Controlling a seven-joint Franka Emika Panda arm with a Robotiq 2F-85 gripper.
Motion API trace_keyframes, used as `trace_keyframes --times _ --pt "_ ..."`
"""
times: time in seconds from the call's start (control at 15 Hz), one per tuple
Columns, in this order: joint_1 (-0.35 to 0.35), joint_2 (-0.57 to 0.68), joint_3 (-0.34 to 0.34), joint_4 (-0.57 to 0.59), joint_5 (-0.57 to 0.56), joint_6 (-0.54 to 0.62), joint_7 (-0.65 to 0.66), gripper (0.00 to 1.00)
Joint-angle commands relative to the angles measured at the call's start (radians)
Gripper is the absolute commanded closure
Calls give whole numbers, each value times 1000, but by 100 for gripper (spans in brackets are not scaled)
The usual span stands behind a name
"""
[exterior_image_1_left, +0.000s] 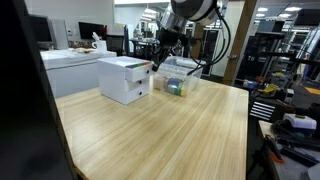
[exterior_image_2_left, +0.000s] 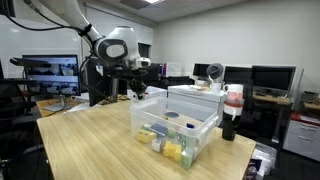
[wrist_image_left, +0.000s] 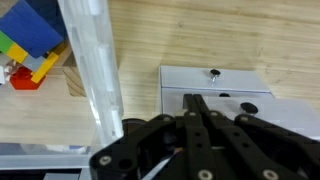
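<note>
Hovering with its fingers pressed together and holding nothing, the hand (wrist_image_left: 196, 108) stood just in front of the white drawer box (wrist_image_left: 215, 85). Beside the hand, a clear plastic bin (wrist_image_left: 90, 70) held coloured blocks (wrist_image_left: 28, 45) on the tabletop (wrist_image_left: 150, 30).

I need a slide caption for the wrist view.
Shut black gripper in front of a white drawer box, beside a clear plastic bin of coloured blocks.

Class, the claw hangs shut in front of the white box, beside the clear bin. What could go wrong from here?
1. The claw is close to the wall of the clear bin; a sideways move may knock or shift it.
2. It hangs just in front of the white box; moving toward it could strike its front.
3. Shut, it cannot grasp the blocks unless opened.
</note>
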Motion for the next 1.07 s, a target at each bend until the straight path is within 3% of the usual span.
trace_keyframes --times 0.0,0.73,1.0 --pt "-34 -36 37 23 36 -97 -27 95" --pt "-33 -42 36 76 86 -125 -38 95" --pt "-47 -16 48 55 145 -116 -122 95"
